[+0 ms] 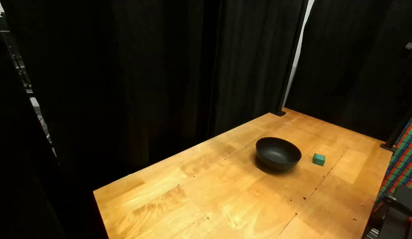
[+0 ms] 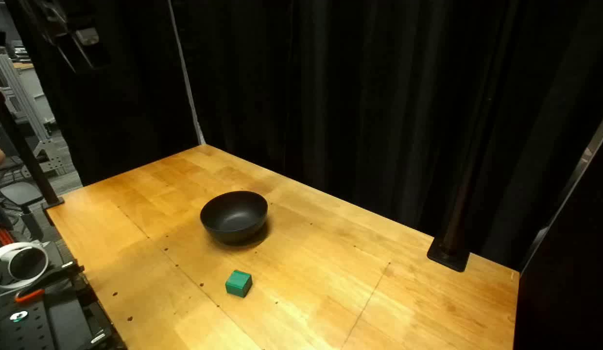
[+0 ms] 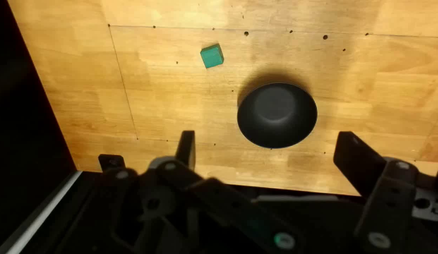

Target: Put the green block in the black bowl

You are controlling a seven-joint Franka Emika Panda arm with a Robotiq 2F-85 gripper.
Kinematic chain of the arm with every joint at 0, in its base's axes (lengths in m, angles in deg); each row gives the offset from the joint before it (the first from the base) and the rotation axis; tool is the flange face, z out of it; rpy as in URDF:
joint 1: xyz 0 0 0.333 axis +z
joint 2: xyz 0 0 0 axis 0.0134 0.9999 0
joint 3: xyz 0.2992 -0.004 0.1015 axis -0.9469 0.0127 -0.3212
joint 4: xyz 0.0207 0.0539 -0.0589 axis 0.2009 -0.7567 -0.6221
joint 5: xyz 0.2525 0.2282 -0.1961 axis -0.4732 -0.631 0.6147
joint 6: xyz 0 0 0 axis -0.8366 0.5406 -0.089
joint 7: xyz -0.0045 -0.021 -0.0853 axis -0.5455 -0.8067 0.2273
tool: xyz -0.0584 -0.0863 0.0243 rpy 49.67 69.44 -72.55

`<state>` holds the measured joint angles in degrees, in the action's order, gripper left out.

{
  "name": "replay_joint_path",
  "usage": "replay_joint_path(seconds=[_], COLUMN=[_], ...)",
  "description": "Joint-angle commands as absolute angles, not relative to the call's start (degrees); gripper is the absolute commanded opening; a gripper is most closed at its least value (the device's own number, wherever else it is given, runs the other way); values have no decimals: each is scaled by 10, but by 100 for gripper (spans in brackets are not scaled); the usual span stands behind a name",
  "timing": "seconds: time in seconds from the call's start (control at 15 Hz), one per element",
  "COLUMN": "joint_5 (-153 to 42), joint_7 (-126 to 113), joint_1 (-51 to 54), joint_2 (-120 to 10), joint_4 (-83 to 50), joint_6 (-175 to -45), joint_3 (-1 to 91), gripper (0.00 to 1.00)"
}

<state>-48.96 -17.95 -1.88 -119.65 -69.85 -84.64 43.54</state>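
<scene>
Gripper [image 3: 267, 131] comes first, going left to right in the wrist view: one of its fingers [image 3: 186, 146] is left of the black bowl [image 3: 277, 116]. Next is the green block [image 3: 212, 56], on the table [image 3: 381, 88] off the bowl's upper left side, near but not touching it. Then comes the bowl, and right of it the other finger [image 3: 353, 151]. The fingers are spread wide and hold nothing. The block looks a bit turned to them, so I think it may twist and slip if they pinch its corners. A finger coming down between block and bowl could bump the bowl and push it away. Let go from too high up, the block might hit the bowl's edge and hop out.
</scene>
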Motion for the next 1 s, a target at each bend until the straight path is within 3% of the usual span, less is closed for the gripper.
replay_joint_path(seconds=[0.0, 0.27, 0.93], joint_5=[-487, -487, -483], joint_7=[-177, -177, -93], joint_1=[-15, -15, -86], joint_2=[-1196, -1200, -882], joint_4=[-695, -690, -745], joint_6=[-845, -845, -1166], joint_3=[438, 438, 475], gripper=[100, 100, 100])
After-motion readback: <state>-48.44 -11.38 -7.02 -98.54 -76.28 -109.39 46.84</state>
